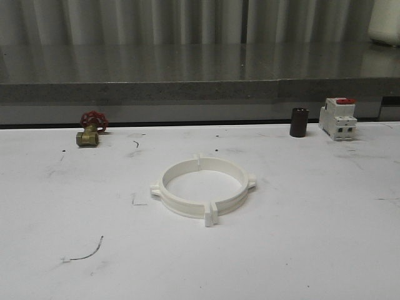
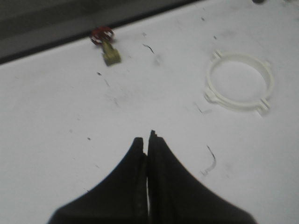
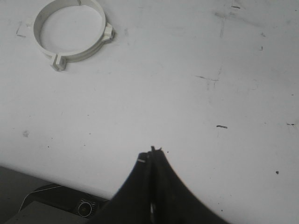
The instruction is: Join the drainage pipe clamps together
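You see the two white plastic semicircular drainage pipe clamps (image 1: 203, 187) lying flat mid-worktop, closed into one ring, tabs meeting at the near and far sides. Your white, scuffed worktop (image 1: 300, 250) carries, along its far edge, a small brass valve with a red handwheel (image 1: 91, 129) toward the left corner, a dark brown cylinder (image 1: 299, 122) and a white boxy breaker with a red top (image 1: 338, 118) toward the right. Your left claw (image 2: 148, 140) is clenched, fingers pressed together, holding nothing, well apart from the ring. Your right claw (image 3: 152, 151) is clenched too, empty, also away from the ring.
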### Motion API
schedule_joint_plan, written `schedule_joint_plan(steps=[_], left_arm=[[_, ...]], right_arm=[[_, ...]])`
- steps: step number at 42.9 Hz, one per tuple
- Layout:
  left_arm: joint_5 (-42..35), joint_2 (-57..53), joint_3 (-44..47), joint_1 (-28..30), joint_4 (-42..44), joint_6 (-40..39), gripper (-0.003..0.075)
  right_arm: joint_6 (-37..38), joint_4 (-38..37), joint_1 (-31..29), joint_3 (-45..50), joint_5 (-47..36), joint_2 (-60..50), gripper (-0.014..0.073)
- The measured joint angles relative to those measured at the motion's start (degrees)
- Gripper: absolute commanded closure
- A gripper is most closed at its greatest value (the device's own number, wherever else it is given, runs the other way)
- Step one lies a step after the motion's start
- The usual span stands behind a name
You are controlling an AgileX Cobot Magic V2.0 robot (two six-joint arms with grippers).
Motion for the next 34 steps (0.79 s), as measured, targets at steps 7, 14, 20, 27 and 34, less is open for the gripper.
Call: schedule_joint_plan(steps=[7, 14, 20, 27, 34], left_arm=[[-13.55, -8.54, 10.37, 6.79, 1.31, 0.00, 0.0741], [-24.14, -17.68, 22.94, 12.90, 0.58, 0.00, 0.0741], [-29.53, -24.99, 32.35, 15.82, -0.76, 0.00, 0.0741], [-33.53, -33.26, 40.99, 16.17, -2.84, 0.00, 0.0741], [-34.46, -36.11, 42.39, 16.57, -4.79, 0.00, 0.0741]], right_arm=[[0.00, 0.00, 0.00, 0.02, 0.00, 0.00, 0.0661], [0.00, 0.00, 0.00, 0.02, 0.00, 0.00, 0.0661], [0.00, 0.00, 0.00, 0.02, 0.00, 0.00, 0.0661], [0.00, 0.00, 0.00, 0.02, 0.00, 0.00, 0.0661], [0.00, 0.00, 0.00, 0.02, 0.00, 0.00, 0.0661]])
